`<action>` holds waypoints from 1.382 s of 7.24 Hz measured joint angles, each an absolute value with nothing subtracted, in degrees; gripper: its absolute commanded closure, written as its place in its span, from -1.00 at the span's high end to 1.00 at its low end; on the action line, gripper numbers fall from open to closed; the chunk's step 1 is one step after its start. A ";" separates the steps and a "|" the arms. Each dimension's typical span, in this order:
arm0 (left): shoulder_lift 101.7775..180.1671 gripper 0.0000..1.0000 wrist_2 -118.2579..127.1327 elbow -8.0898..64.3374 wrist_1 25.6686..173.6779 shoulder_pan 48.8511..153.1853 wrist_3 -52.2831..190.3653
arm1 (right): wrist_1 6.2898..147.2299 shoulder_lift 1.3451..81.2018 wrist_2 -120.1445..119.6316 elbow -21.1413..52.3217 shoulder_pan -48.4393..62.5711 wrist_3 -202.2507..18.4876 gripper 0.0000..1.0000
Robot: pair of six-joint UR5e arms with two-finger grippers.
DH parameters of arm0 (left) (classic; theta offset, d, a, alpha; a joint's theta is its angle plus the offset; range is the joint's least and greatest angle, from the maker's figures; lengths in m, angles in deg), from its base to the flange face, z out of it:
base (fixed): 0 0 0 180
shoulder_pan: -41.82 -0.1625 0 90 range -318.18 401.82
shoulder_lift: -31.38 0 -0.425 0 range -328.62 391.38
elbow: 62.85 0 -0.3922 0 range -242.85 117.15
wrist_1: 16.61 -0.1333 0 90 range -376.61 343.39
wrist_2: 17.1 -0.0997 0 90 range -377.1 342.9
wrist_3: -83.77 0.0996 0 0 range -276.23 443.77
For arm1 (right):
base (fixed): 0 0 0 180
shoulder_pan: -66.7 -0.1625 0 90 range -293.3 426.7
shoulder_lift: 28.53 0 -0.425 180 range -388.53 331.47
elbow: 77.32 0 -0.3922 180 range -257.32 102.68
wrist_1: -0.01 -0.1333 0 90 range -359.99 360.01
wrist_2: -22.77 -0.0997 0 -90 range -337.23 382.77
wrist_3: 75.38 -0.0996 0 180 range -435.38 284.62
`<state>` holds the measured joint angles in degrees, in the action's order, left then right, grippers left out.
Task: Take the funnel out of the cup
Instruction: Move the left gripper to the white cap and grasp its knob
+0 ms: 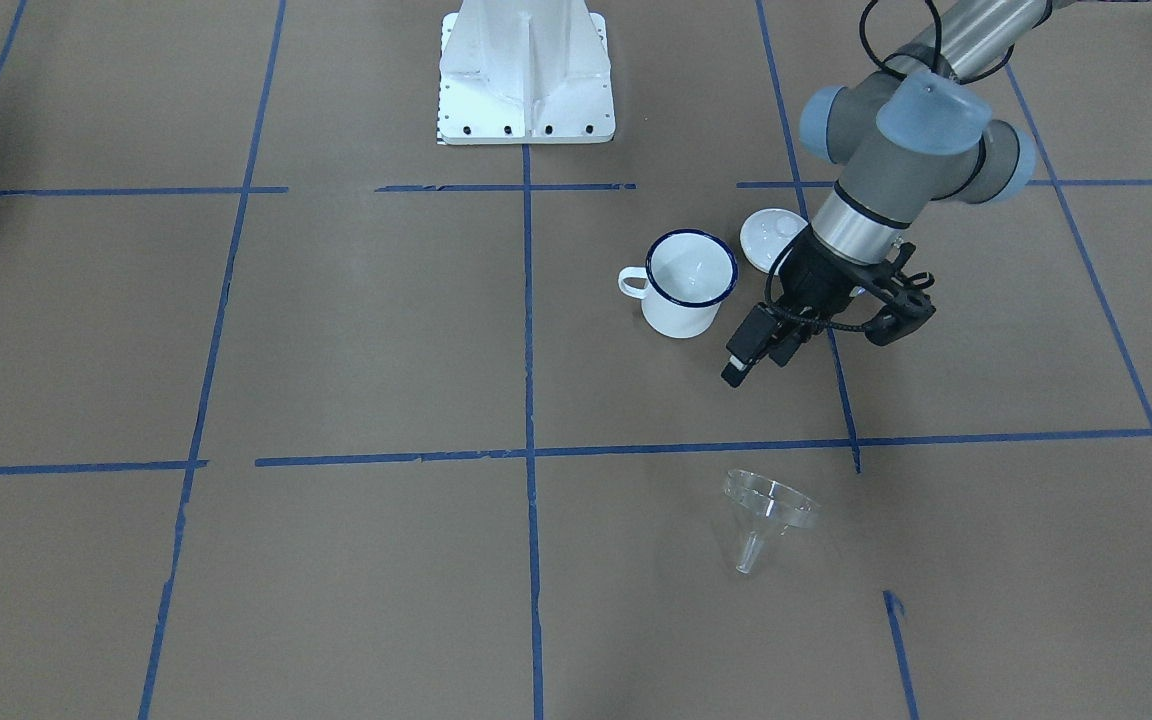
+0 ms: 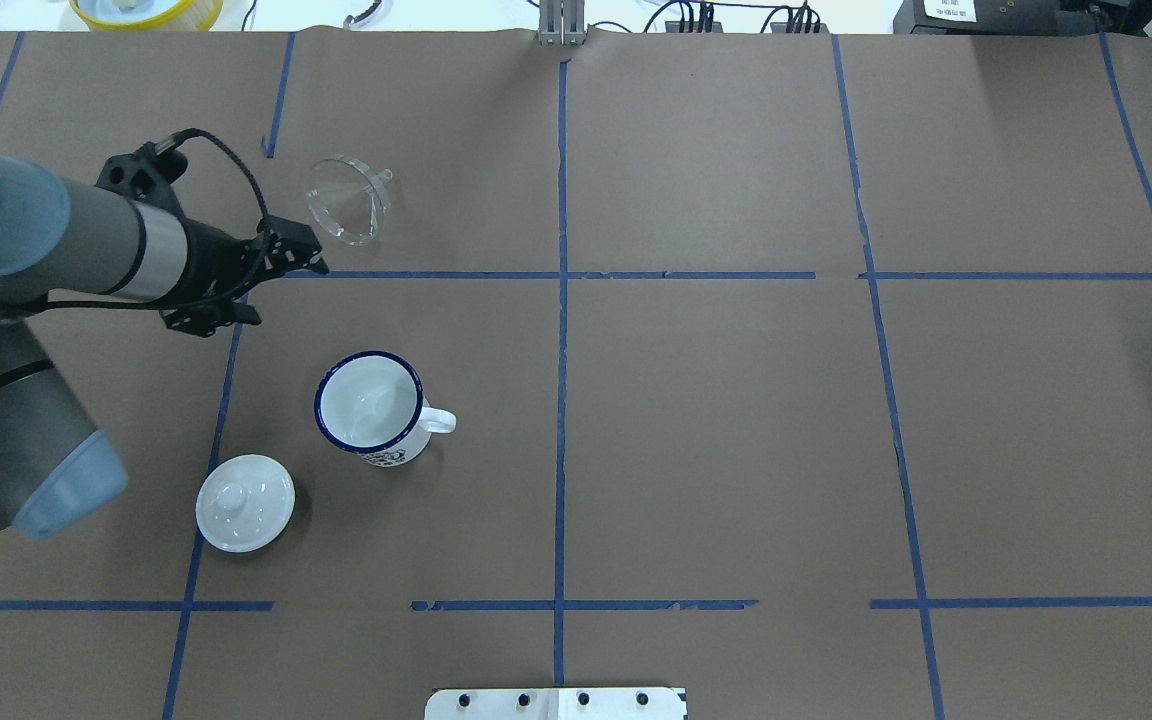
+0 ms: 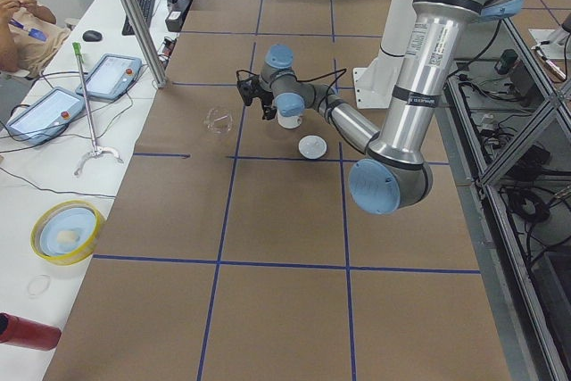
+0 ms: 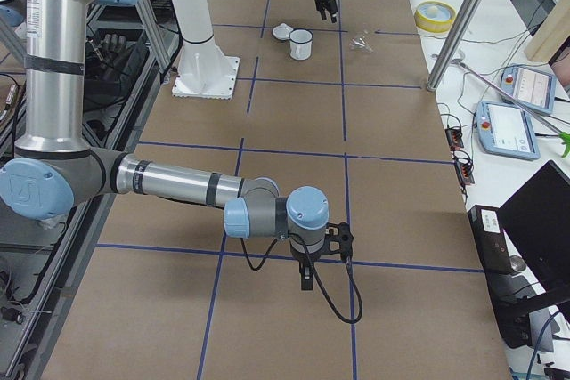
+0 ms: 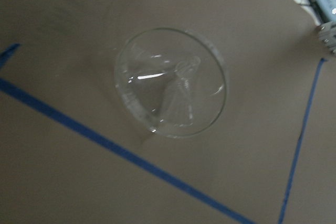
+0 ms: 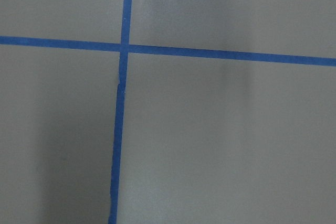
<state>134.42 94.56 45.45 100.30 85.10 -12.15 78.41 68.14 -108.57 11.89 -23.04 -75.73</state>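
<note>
The clear funnel [image 1: 766, 510] lies on its side on the brown table, apart from the cup; it also shows in the overhead view [image 2: 346, 200] and fills the left wrist view [image 5: 170, 82]. The white cup [image 1: 686, 285] with a dark blue rim stands upright and empty [image 2: 371, 405]. My left gripper [image 1: 761, 360] [image 2: 316, 257] hangs between cup and funnel, its jaws apart and holding nothing. My right gripper [image 4: 307, 280] shows only in the exterior right view, low over the table far from both; I cannot tell whether it is open.
A white knobbed lid [image 2: 245, 502] lies beside the cup, close to my left arm's wrist [image 1: 771, 238]. Blue tape lines cross the brown table. The robot's white base [image 1: 526, 80] stands at the table's edge. A yellow bowl [image 3: 67, 229] sits off the mat.
</note>
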 measured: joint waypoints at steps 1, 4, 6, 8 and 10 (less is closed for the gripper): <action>129.93 0.95 95.18 50.10 96.56 84.20 -11.58 | 78.41 68.15 -108.60 11.89 -23.04 -75.73 1.00; 124.22 0.92 94.96 53.03 92.23 76.35 -14.01 | 78.41 68.15 -108.61 11.89 -23.04 -75.73 1.00; 124.08 0.79 94.79 52.27 92.05 72.64 -15.34 | 78.41 68.14 -108.59 11.89 -23.04 -75.73 1.00; 124.08 0.74 94.72 51.53 91.97 71.09 -15.54 | 78.41 68.15 -108.61 11.89 -23.04 -75.73 1.00; 123.94 0.69 94.70 51.36 91.94 70.88 -15.55 | 78.41 68.15 -108.59 11.89 -23.04 -75.73 1.00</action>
